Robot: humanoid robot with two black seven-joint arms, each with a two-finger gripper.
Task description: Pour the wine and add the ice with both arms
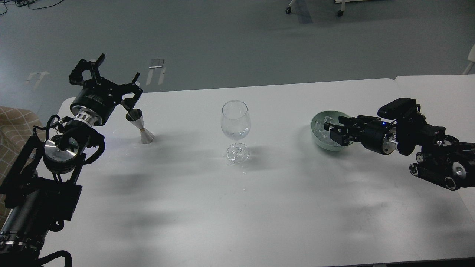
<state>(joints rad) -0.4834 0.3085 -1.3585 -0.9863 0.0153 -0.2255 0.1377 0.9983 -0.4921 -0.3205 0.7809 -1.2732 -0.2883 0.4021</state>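
A clear stemmed wine glass [236, 120] stands upright at the table's middle, with a little clear wine [236, 133] low in its bowl. A steel jigger [140, 127] stands on the table at the left. My left gripper [118, 69] is open and empty, just above and behind the jigger, not touching it. A pale green bowl [318, 142] at the right holds several clear ice chunks [322, 128]. My right gripper [331, 132] reaches into the bowl from the right, its fingers apart among the ice. No ice shows between them.
The white table [237, 207] spreads wide in front of the glass. A second table [438, 89] adjoins at the far right. A checked beige seat [15, 126] is at the left edge. Grey floor lies beyond.
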